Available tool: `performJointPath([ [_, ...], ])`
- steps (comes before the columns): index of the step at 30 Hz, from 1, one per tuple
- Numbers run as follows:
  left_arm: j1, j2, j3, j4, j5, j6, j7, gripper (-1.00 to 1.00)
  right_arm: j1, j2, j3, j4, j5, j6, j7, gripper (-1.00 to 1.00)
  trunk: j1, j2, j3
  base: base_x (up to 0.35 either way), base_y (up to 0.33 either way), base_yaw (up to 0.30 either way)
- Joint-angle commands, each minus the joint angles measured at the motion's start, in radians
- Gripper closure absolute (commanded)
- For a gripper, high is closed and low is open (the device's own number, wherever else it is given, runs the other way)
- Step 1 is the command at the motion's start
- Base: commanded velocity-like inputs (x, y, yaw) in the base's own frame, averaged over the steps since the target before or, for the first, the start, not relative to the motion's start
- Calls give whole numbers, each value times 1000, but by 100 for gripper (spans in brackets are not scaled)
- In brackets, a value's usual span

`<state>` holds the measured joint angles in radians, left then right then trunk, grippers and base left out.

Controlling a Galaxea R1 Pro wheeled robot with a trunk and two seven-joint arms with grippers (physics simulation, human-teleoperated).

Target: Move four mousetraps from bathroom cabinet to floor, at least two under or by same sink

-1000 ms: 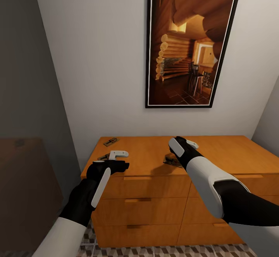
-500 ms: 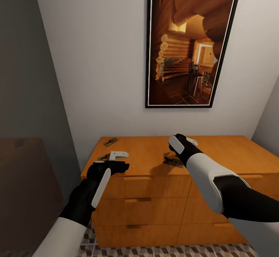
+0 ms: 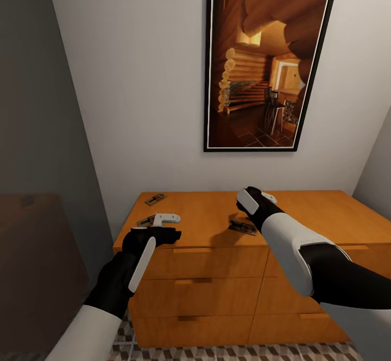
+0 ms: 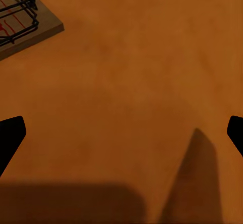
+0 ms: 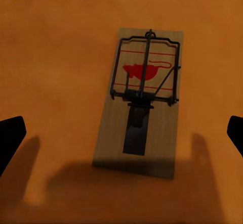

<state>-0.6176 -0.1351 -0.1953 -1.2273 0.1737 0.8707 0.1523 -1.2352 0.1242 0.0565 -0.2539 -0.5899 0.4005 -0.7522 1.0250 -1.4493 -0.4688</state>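
At frame centre, the right tool (image 3: 259,200) hangs wide open over a mousetrap (image 5: 143,106) lying flat on the cabinet (image 3: 206,252) surface. At lower left, the left tool (image 3: 163,221) hovers open and empty near another mousetrap (image 4: 23,19).

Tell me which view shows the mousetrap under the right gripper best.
Right wrist view: the mousetrap lies whole on the cabinet top, wire and red mouse print clear. Head view shows it small, partly behind the right gripper. Left wrist view shows a different trap.
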Motion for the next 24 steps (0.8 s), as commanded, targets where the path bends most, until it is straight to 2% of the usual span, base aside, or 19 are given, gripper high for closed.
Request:
performJointPath([
  [1,-1,0,-1,0,11,4,10,-100,-1,0,6,-1,-4,9,-5,-100,0,-1,-1,0,0,0],
  [9,-1,0,-2,1,11,5,8,-100,-2,1,5,12,-2,7,-4,-100,0,-1,-1,0,0,0],
  [16,-1,-16,-6,2,14,9,12,-100,-3,0,6,16,-1,7,-4,-100,0,-1,-1,0,0,0],
  [24,-1,-22,-6,2,17,15,16,-100,-3,0,6,16,-1,7,-4,-100,0,-1,-1,0,0,0],
])
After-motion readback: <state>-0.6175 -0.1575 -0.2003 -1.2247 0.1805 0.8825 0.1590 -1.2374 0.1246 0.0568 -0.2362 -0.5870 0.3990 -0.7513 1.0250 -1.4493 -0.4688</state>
